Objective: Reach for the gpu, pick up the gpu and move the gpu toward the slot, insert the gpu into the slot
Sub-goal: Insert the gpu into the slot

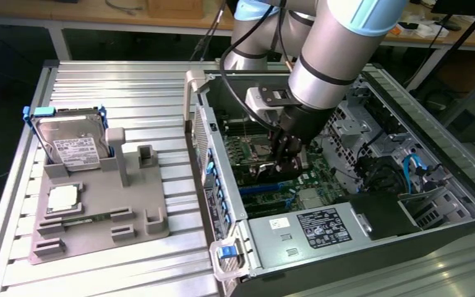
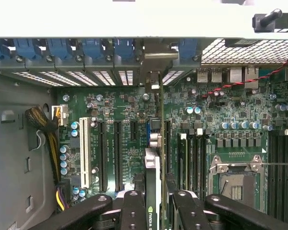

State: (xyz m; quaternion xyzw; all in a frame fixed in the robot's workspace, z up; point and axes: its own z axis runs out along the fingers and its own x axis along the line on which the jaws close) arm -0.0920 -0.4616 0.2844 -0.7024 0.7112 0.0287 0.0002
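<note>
While held edge-on above the motherboard (image 2: 120, 120), the gpu (image 2: 156, 163) sits clamped between the pincer (image 2: 156, 203) fingers.

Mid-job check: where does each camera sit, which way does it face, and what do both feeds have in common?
Exterior view: high, off the arm, looking down at the open PC case, the grey tray beside it; arm and hand show inside the case.
Wrist view: on the wrist, looking down past the hand at the motherboard; its fingers clamp the gpu, held edge-on.
Shared: hand, gpu, motherboard.
</note>
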